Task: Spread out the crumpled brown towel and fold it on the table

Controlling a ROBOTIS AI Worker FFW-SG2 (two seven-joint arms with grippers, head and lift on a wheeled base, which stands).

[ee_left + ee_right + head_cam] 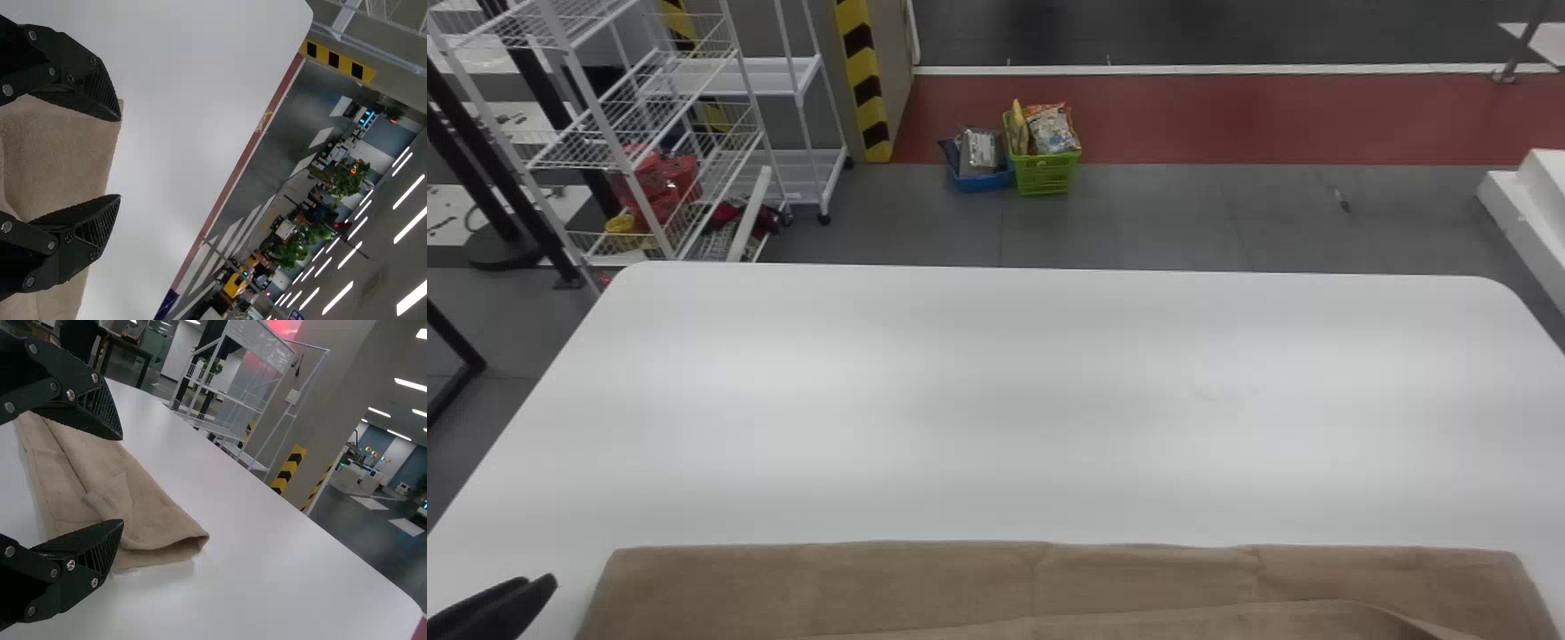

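My left gripper point(523, 597) is at the lower left corner of the head view, just left of the brown towel point(925, 578). The towel lies in a long, wide strip along the table's near edge, with a loose flap on top toward its right. In the left wrist view my left gripper point(120, 158) is open, the towel point(57, 150) seen between and behind its fingers. My right gripper point(123, 480) stands open as well, nothing held, with the towel point(143, 507) beyond it; layered folds and a rounded, folded end show there.
The white table point(996, 400) extends beyond the towel. Past its far edge, a blue basket point(983, 181) and a green basket point(1047, 175) stand on the floor. White wire shelves point(649, 116) rise beyond the table's far left corner.
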